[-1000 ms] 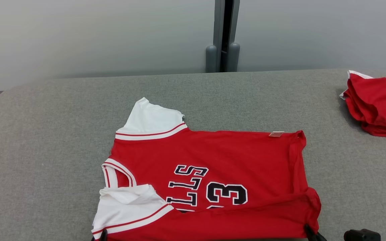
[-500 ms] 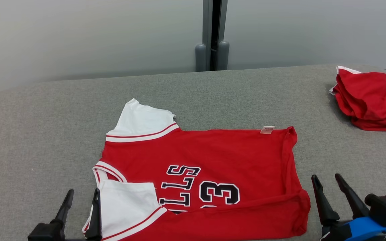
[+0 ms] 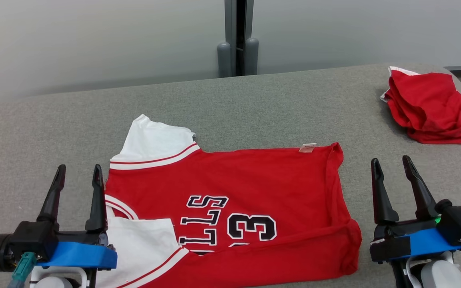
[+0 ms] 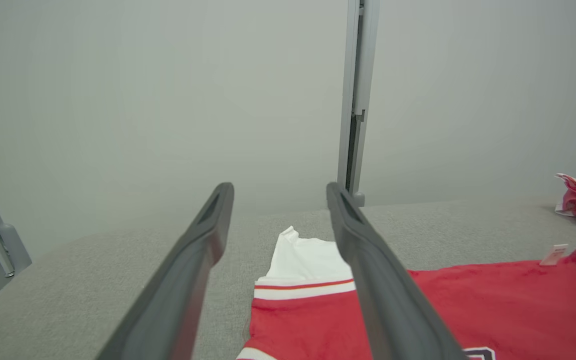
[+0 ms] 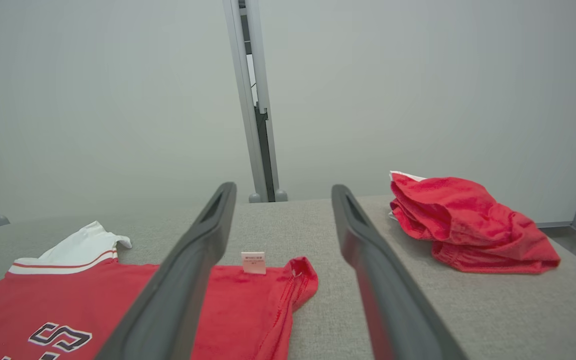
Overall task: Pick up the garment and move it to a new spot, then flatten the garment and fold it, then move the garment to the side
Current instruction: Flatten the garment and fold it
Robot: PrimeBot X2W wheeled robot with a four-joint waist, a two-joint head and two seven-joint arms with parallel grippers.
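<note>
The red basketball jersey with white sleeves (image 3: 230, 176) lies spread out in the middle of the grey fabric-topped desk (image 3: 254, 108). Its near edge is flipped over itself, so I'd guess it's mid-fold. The left jaws and right jaws flank it, both wide open and holding nothing. A crumpled red cloth pile (image 3: 430, 106) sits at the far right corner.

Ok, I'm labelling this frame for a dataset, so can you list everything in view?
jersey: 1, red, white sleeves, black lettering, spread mid-table
tag: 1, pale, on the jersey's far edge
bundle: 1, red with a white edge, crumpled at the table's far right
table: 1, grey fabric top, under both garments
wall: pale grey panels, behind the table
post: 1, grey, between the panels
left gripper: 1, dark fingers, open, at the jersey's left side
right gripper: 1, dark fingers, open, right of the jersey
</note>
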